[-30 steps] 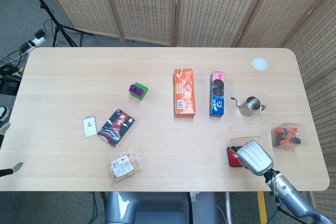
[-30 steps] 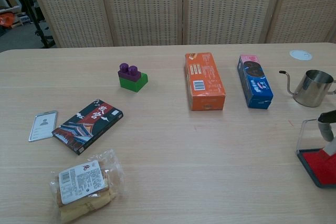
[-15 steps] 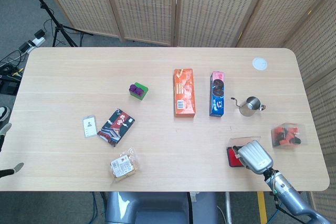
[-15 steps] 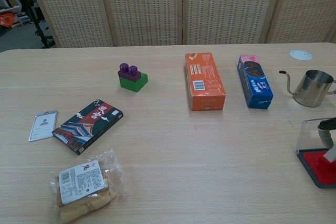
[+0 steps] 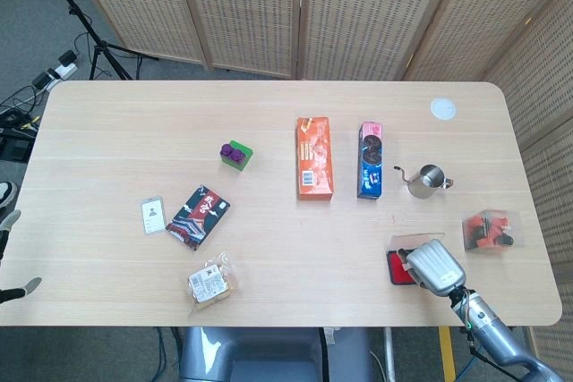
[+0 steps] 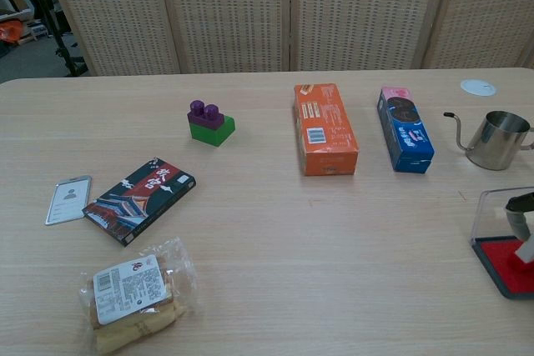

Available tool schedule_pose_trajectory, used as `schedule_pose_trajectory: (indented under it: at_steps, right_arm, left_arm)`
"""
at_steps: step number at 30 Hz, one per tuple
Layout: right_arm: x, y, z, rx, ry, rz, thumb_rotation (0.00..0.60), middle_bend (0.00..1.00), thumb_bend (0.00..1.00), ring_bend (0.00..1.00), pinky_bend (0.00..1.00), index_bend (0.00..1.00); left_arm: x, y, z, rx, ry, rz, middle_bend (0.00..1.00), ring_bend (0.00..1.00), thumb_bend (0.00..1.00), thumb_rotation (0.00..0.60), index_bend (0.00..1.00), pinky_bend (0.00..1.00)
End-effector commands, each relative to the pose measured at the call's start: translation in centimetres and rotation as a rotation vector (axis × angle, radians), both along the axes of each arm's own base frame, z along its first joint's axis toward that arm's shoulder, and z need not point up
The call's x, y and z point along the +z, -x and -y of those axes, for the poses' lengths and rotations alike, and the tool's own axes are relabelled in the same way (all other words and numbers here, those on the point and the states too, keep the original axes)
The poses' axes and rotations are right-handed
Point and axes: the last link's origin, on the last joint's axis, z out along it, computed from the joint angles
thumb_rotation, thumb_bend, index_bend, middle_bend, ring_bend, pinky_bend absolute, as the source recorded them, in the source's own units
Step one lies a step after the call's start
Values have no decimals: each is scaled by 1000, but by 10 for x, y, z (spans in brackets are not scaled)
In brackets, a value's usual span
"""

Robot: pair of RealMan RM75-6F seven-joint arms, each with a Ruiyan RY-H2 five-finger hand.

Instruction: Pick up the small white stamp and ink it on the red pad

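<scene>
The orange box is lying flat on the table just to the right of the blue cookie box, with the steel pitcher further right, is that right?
Not quite. The orange box lies flat just to the left of the blue cookie box, not its right. The steel pitcher is indeed further right. The head view shows this, and the chest view agrees.

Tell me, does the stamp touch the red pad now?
Cannot tell. In the chest view the stamp overlaps the red pad at the frame's edge, with no plain contact line. In the head view the right hand hides it.
</scene>
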Motion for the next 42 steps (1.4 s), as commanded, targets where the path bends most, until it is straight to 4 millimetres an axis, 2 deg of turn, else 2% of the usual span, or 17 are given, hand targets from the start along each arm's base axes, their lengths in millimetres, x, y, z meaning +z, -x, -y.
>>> schedule_pose_trajectory:
  at_steps: [1, 42]
  right_arm:
    - [0, 1, 1, -4, 1, 1, 600, 920, 518, 976, 1000, 546]
    - [-8, 19, 2, -62, -24, -3, 600, 920, 517, 975, 1000, 546]
  left_arm:
    - [0, 0, 0, 0, 2, 0, 0, 0, 0, 600, 0, 0]
    - [-3, -1, 0, -4, 13, -8, 0, 0, 0, 600, 0, 0]
